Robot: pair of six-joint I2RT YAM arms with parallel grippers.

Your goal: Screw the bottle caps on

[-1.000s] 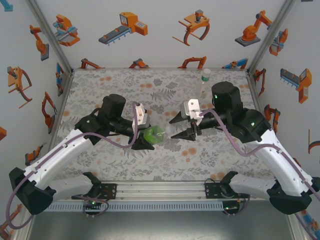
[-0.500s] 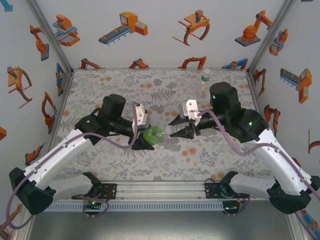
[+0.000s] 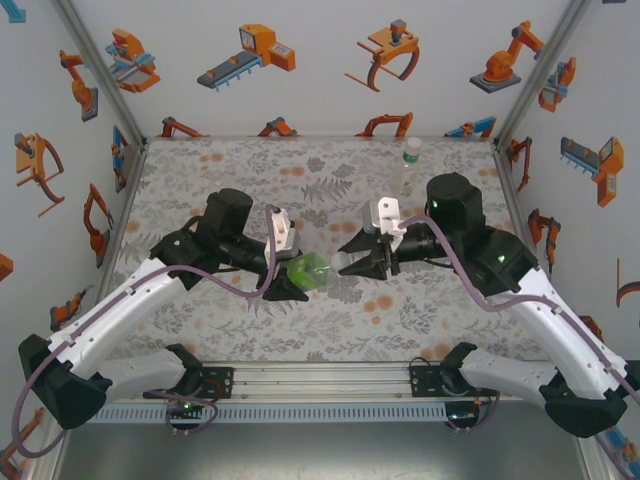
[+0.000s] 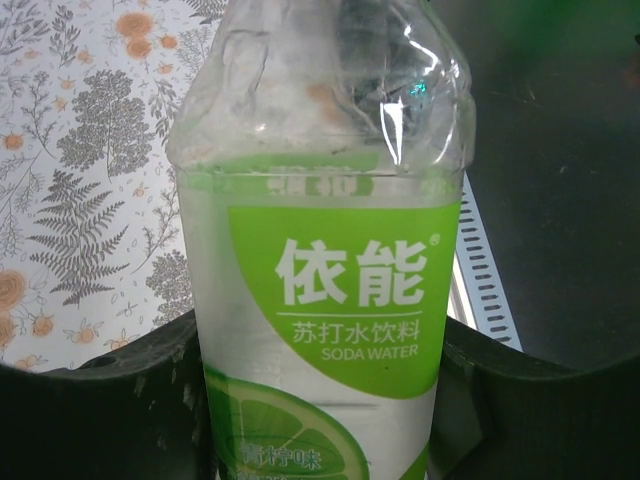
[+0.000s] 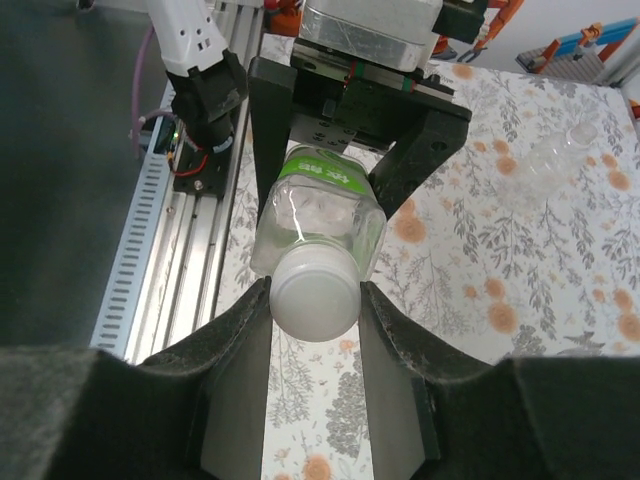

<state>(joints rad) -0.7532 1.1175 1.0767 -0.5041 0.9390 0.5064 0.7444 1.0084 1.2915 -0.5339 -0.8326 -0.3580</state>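
Item: white cap (image 5: 315, 295), small and round, sitting at the mouth of the green-labelled bottle (image 4: 320, 280); you cannot tell from here how far it is threaded on. The bottle is lying on its side in the air above the tabletop (image 3: 230, 170), midway between the two arms, with its neck pointing at the right arm. The right tool (image 3: 347, 262) is standing narrow, with its fingers (image 5: 235, 350) pressing the cap from both sides. The left tool (image 3: 297, 278) is clamping the bottle across its labelled body and is carrying it. Further stock: a tall bottle (image 3: 409, 170) is standing upright near the back of the tabletop, apparently capped. Hazards, as a judgement: you are working with a cap far smaller than the fingers, so the pads may be slipping round it instead of turning it. If the cap is sitting tilted on the neck, any turn is risking a crossed thread. The bottle wall is thin and looks soft, so the body may be rotating inside the left grip under torque, or buckling if you are squeezing harder.
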